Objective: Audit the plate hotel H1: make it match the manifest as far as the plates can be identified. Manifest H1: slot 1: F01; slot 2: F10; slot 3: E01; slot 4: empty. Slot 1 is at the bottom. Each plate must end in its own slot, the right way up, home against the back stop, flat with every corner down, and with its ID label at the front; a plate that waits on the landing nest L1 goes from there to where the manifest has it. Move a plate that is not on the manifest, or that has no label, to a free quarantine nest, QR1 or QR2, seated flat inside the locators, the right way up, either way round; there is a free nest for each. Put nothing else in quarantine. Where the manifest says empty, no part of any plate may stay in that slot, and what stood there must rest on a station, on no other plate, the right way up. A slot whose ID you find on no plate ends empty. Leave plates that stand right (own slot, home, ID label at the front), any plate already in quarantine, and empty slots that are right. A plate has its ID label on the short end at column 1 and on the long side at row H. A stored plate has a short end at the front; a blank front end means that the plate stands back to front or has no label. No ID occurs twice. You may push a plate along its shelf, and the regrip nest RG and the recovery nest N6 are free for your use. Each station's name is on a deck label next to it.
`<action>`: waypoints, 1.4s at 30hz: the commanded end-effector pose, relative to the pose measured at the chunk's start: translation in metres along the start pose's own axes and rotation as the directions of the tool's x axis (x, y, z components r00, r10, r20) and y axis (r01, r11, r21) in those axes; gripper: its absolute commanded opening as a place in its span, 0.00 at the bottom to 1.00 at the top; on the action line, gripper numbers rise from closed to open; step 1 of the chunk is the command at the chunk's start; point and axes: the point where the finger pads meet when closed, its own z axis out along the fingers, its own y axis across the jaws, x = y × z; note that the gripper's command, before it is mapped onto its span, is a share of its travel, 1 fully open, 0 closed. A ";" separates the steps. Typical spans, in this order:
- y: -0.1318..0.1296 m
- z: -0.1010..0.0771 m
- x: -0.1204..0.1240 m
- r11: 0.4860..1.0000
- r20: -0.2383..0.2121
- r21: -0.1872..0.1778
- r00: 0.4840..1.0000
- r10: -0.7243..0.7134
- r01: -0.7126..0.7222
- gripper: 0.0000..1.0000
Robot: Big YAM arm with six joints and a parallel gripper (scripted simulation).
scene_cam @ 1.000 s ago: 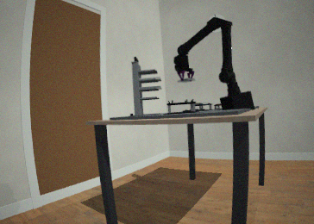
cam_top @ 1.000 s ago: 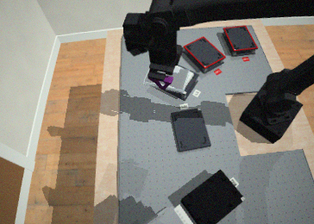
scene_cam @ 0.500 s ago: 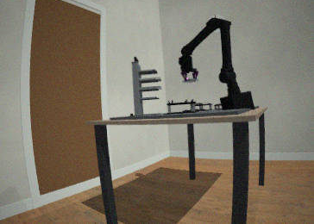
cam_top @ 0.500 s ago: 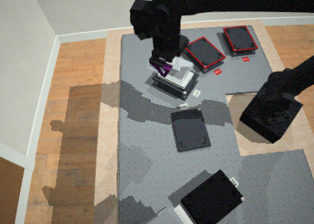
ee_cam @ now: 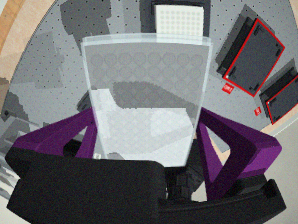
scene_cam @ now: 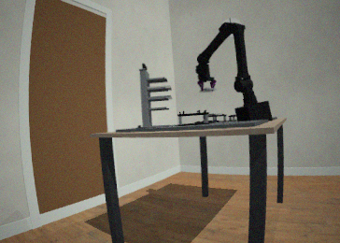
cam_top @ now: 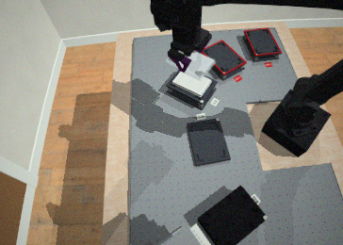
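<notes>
My gripper [cam_top: 185, 62] is shut on a pale, translucent plate [ee_cam: 147, 99], held by its long sides between the purple fingers high above the deck. In the side view the gripper [scene_cam: 206, 84] hangs well above the nests, to the right of the plate hotel H1 [scene_cam: 151, 96]. A white plate [cam_top: 191, 84] lies on a dark nest just below and in front of the gripper; it also shows in the wrist view [ee_cam: 178, 19]. The hotel, seen from above, is a dark block [cam_top: 231, 218] at the near edge. I cannot read any label on the held plate.
Two red-rimmed quarantine nests [cam_top: 224, 57] [cam_top: 262, 42] stand to the right of the gripper, each with a dark top. A dark empty nest [cam_top: 207, 141] lies mid-deck. The arm's base [cam_top: 296, 121] stands at the right.
</notes>
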 end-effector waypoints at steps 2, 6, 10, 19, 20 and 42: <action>-0.008 -0.025 -0.029 1.000 0.071 -0.010 0.997 -0.023 0.024 0.86; -0.022 -0.025 -0.034 1.000 0.073 -0.008 0.997 -0.023 0.024 0.86; -0.035 -0.025 -0.039 1.000 0.075 -0.006 0.997 -0.024 0.024 0.86; -0.058 -0.025 -0.048 1.000 0.078 -0.001 0.997 -0.024 0.024 0.86; -0.062 -0.025 -0.049 1.000 0.078 -0.001 0.997 -0.024 0.025 0.86; -0.132 -0.003 -0.024 0.916 0.021 -0.009 0.916 0.400 -0.400 0.86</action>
